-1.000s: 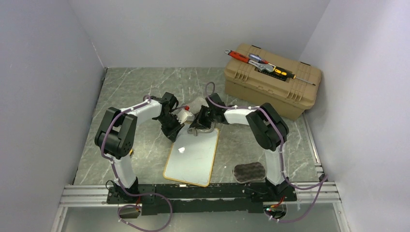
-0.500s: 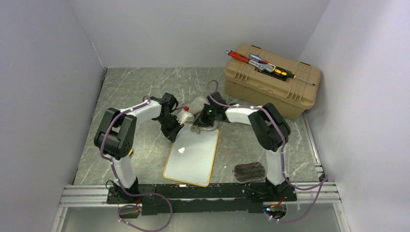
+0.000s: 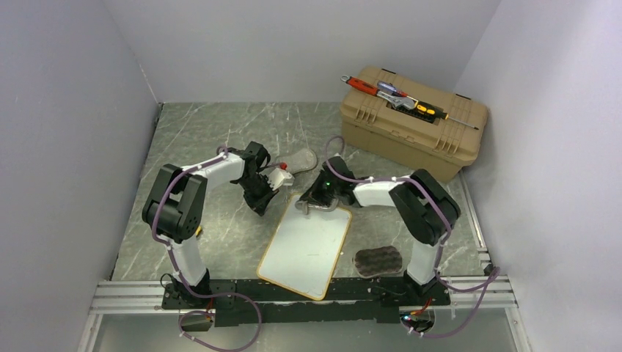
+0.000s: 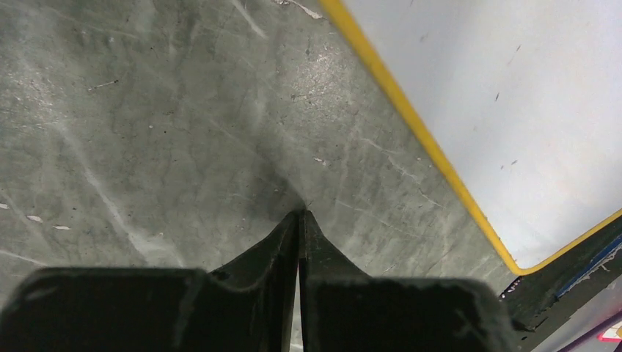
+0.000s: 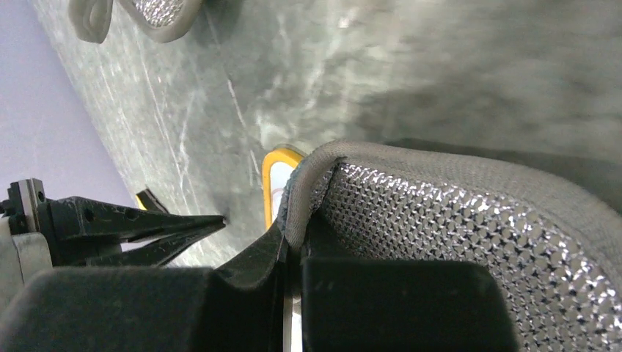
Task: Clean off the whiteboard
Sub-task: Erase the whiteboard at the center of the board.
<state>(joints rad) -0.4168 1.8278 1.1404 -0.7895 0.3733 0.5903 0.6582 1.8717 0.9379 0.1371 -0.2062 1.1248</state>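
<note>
Left pincer (image 4: 301,216): tips together, empty, at bare bench (image 4: 147,110) just off the whiteboard (image 3: 304,246)'s 10 o'clock corner. Board lies flat mid-bench, long axis 1-to-7 o'clock, looks nearly clean. Right pincer (image 3: 311,204): clamped on mesh cloth (image 5: 455,220) at the board's 12 o'clock edge. You're likely mid-wipe; next, drag toward 7 with even pressure.

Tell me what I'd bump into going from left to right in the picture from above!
left gripper → whiteboard → dark wavy sponge → tan toolbox
</note>
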